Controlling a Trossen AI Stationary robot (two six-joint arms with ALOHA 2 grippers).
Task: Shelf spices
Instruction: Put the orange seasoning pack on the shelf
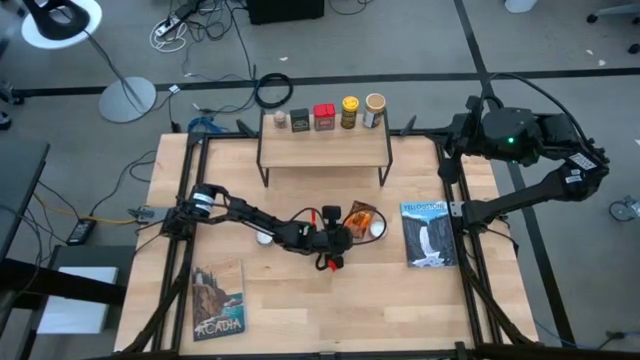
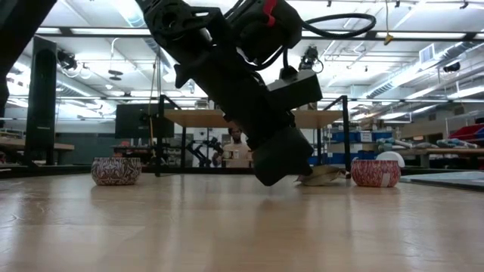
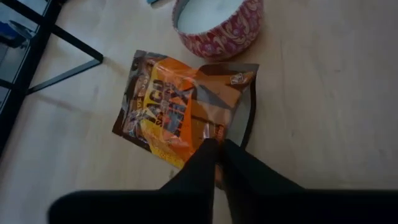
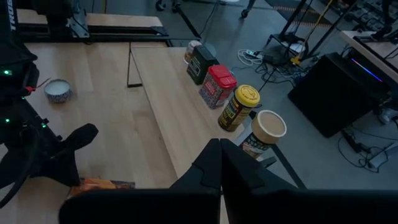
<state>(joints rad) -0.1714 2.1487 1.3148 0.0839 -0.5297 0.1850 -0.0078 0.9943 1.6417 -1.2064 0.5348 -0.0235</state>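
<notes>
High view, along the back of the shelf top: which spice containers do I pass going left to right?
small pale-capped jar → dark tin → red tin → dark yellow-lidded jar → tan cylindrical jar, all in a row on the shelf.

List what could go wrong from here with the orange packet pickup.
1. The left gripper pinches only the edge of the orange packet, so the packet may slip or flop when lifted.
2. A patterned round dish sits just beyond the packet; a swing could knock it.
3. Five containers already line the shelf, so placing could topple the red tin.
</notes>
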